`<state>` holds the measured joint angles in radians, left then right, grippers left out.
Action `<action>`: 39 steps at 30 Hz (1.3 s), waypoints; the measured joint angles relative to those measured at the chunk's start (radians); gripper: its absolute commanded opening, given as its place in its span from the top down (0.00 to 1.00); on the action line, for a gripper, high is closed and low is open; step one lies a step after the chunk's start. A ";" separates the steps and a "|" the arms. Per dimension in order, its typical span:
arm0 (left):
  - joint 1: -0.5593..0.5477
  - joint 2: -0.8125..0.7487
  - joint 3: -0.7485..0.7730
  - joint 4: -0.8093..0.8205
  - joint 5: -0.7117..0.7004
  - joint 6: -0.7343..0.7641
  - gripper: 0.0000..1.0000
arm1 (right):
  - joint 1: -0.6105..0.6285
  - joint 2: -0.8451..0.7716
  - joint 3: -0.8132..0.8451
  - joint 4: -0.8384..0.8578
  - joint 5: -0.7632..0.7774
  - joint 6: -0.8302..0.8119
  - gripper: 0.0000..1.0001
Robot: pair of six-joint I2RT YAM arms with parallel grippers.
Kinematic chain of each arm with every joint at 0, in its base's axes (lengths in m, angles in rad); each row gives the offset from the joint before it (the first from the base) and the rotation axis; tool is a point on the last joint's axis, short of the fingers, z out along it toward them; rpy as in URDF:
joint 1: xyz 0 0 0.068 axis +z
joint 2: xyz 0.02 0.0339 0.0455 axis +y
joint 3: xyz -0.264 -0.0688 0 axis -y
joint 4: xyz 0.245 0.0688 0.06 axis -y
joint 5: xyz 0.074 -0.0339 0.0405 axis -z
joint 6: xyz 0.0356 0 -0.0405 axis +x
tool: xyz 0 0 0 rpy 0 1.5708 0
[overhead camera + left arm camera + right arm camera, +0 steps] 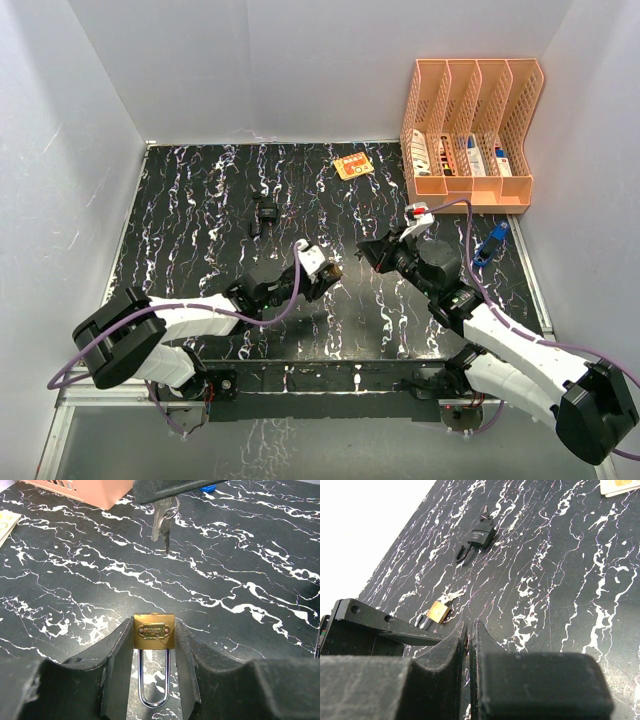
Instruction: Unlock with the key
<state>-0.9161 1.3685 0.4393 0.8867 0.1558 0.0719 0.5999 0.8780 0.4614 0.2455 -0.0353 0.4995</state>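
A brass padlock (154, 630) with a steel shackle (152, 690) sits between the fingers of my left gripper (154, 626), which is shut on its body. It is held low over the black marbled table, near the middle (327, 272). My right gripper (368, 250) is shut on a small bunch of silver keys (163, 520), which hang from it a short way beyond the padlock. In the right wrist view the fingers (455, 645) are pressed almost together, the keys show just beyond them, and the brass padlock (439, 612) lies ahead to the left.
A second, black padlock (265, 215) with a key in it lies further back on the left; it also shows in the right wrist view (481, 537). An orange card (352, 165) lies at the back. A peach file organizer (470, 130) stands back right, with a blue object (492, 243) in front of it.
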 measured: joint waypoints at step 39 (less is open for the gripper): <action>-0.016 0.056 -0.027 0.167 -0.045 0.052 1.00 | 0.000 0.079 -0.032 0.074 -0.016 0.053 1.00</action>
<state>-0.9318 1.4242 0.4118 1.0538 0.1108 0.1238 0.5999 0.9565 0.4290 0.3195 -0.0509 0.5526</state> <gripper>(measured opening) 0.330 0.031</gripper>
